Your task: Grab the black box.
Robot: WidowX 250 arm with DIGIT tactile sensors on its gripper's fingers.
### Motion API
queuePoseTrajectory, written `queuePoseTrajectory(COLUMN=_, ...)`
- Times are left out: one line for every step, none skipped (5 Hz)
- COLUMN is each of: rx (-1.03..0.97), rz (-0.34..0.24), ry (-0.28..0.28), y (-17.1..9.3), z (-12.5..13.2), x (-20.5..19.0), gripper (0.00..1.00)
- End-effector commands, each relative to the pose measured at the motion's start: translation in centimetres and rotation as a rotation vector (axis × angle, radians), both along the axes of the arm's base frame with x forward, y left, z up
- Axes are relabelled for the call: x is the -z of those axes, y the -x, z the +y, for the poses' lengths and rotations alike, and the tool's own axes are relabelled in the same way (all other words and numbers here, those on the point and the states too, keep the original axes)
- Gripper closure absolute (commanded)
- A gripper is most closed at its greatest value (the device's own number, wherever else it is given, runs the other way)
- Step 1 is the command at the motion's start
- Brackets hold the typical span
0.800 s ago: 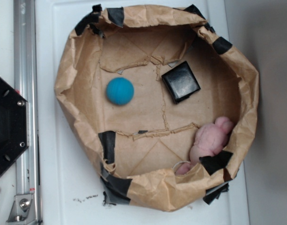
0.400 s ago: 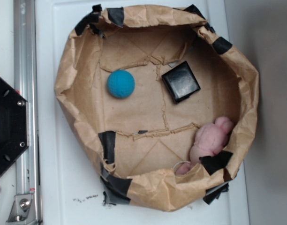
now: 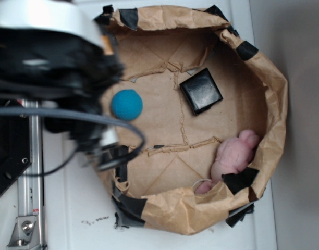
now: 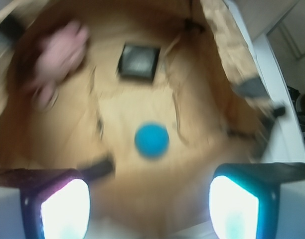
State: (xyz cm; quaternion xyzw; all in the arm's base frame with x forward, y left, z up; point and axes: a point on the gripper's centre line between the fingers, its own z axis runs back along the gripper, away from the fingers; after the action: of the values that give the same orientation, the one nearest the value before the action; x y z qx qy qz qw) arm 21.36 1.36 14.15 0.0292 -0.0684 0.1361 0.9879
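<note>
The arm reaches in from the 9 o'clock side of the overhead view, a blurred black and white mass that covers the 10 o'clock part of the paper bowl and its rim there, with a loop of dark cable hanging below it. The hand points down into the bowl from that side; in the wrist view its two fingers stand spread wide apart at the bottom corners, with nothing between them but the bowl's floor, so it grips nothing. One black box lies flat on the bowl's floor at about 1 o'clock from the bowl's centre, turned a little askew, well apart from the hand. One blue ball sits at about 9 o'clock from the centre, just beside the arm's edge and nearer the hand than the box is. One pink soft toy rests against the wall at about 4 o'clock. The bowl stands on a white tabletop, and several black tape patches sit along its rim. At 9 o'clock, outside the bowl, one black plate and one metal rail show beneath the arm.
</note>
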Motion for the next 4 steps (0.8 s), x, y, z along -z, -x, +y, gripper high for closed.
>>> queuePoseTrajectory(rx=-0.161, rz=-0.122, ry=0.092, y=-6.6, z=0.3, x=4.4, gripper=0.0)
queuePoseTrajectory(rx=-0.156, rz=-0.119, ry=-0.001, y=-8.6, z=1.5, x=7.3, gripper=0.0)
queuePoseTrajectory(rx=-0.147, rz=-0.074, ry=-0.031, y=-10.0, z=2.7, x=9.8, gripper=0.0)
queuePoseTrajectory(rx=-0.15, rz=-0.048, ry=-0.059, y=-10.5, z=3.8, x=11.5, gripper=0.0)
